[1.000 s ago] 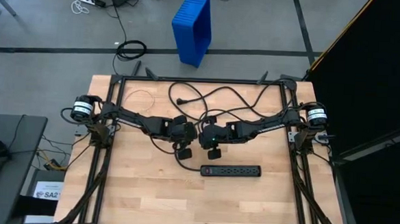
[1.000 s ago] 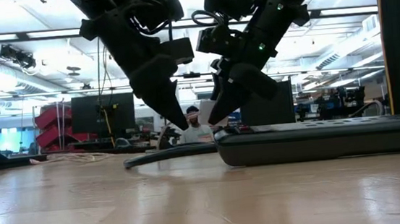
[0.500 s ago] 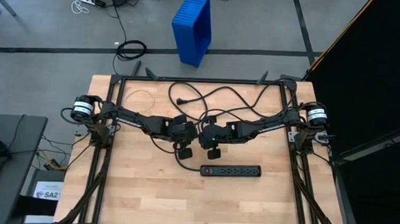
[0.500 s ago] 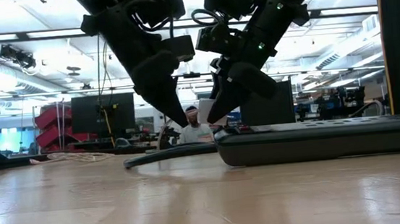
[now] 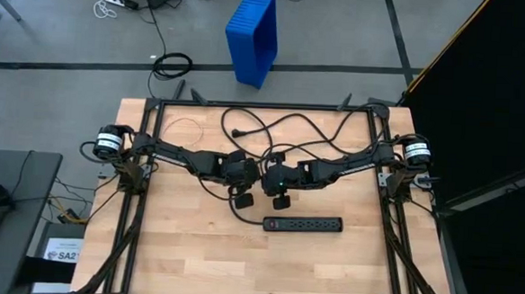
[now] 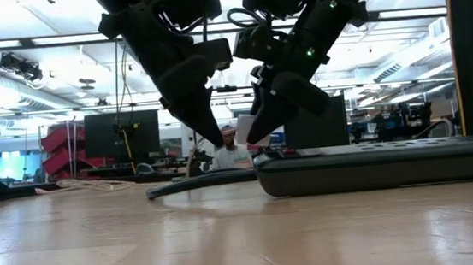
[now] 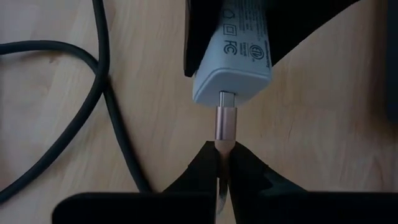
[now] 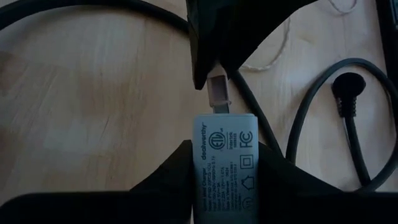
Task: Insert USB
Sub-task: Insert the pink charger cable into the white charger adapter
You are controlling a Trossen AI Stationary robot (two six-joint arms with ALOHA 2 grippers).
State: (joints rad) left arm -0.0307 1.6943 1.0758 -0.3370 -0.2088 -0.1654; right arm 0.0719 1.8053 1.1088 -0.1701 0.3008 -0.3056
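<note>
the two arms meet over the middle of the table (image 5: 184,260) — the left gripper (image 7: 224,163) and the right gripper (image 8: 224,155) face each other tip to tip. between them the usb (image 7: 225,124) plug sits at the mouth of the port of a charger block (image 7: 233,59). the power strip (image 5: 303,224) lies nearer the front edge — its cord (image 5: 291,121) loops behind the arms.

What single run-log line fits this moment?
left gripper: shut on rose-gold USB plug | right gripper: shut on white charger block | plug at port mouth
</note>
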